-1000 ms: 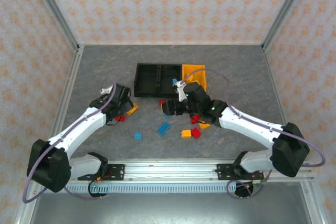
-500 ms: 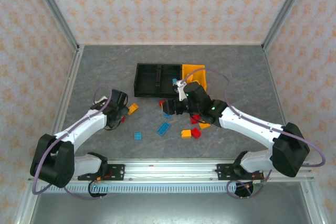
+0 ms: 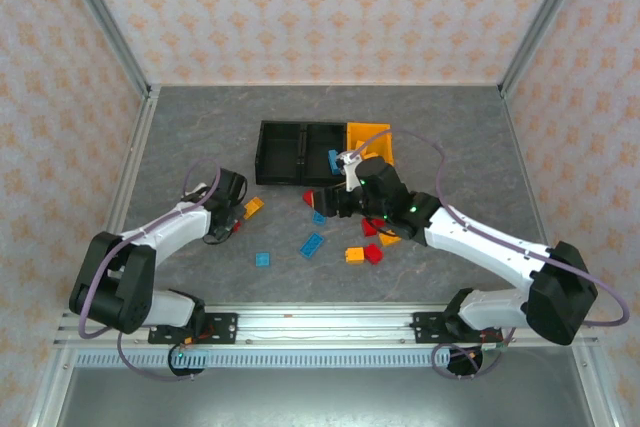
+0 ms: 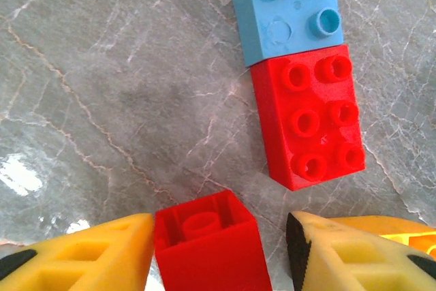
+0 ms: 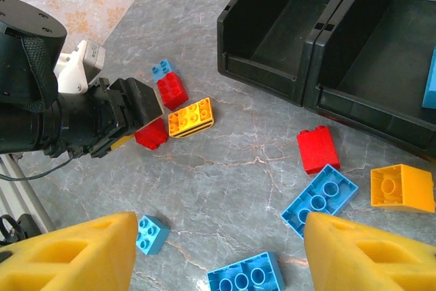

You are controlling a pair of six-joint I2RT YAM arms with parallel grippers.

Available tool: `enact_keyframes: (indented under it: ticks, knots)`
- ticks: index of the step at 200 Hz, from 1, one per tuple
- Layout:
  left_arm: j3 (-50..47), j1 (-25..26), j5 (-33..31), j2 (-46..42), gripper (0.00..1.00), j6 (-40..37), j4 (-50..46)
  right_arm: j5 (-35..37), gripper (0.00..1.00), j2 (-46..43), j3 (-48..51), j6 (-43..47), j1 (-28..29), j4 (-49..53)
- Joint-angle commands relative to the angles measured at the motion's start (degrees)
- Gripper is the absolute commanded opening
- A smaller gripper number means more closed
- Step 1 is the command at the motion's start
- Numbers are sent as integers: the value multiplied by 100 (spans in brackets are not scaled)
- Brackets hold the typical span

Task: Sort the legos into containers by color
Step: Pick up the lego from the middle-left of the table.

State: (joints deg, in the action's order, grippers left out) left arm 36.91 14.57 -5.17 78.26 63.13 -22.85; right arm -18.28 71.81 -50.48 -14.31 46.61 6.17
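My left gripper (image 4: 219,236) straddles a small red lego (image 4: 208,243) lying on its side on the table. Its left finger touches the brick and its right finger stands a little off it, so the jaws are open. Just beyond lie a red lego (image 4: 310,124) and a light-blue lego (image 4: 289,8). My right gripper (image 5: 219,243) hangs open above loose legos: a small blue one (image 5: 151,233), two long blue ones (image 5: 320,199) (image 5: 245,274), a red one (image 5: 318,148) and an orange one (image 5: 402,187). The containers are two black bins (image 3: 283,152) (image 3: 322,139) and an orange bin (image 3: 370,142).
A blue lego (image 3: 332,159) lies in the middle black bin. An orange-yellow plate (image 5: 191,116) lies beside the left gripper (image 5: 129,110). More red and orange legos (image 3: 372,253) sit under the right arm. The enclosure's patterned walls border the grey table (image 3: 180,127).
My left gripper has come down and toward me onto the small red lego, and its jaws have narrowed around it. The right gripper has barely moved, still open.
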Motion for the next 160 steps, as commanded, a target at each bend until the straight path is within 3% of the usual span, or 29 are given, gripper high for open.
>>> enact_keyframes:
  ticks: [1, 21, 49, 99, 160]
  knots:
    - [-95, -50, -108, 83, 54, 7, 79, 180, 66, -159, 107, -18, 19, 20]
    - [-135, -59, -74, 93, 50, -42, 114, 218, 66, -163, 115, -18, 29, 32]
    - [-175, -69, 20, 162, 54, -116, 167, 272, 66, -193, 124, -10, 19, 59]
    - [-85, -72, 12, 91, 39, -280, 4, 358, 66, -234, 179, -42, 26, 50]
    - [299, -84, -124, -447, 36, -623, -475, 473, 66, -330, 178, -70, 17, 85]
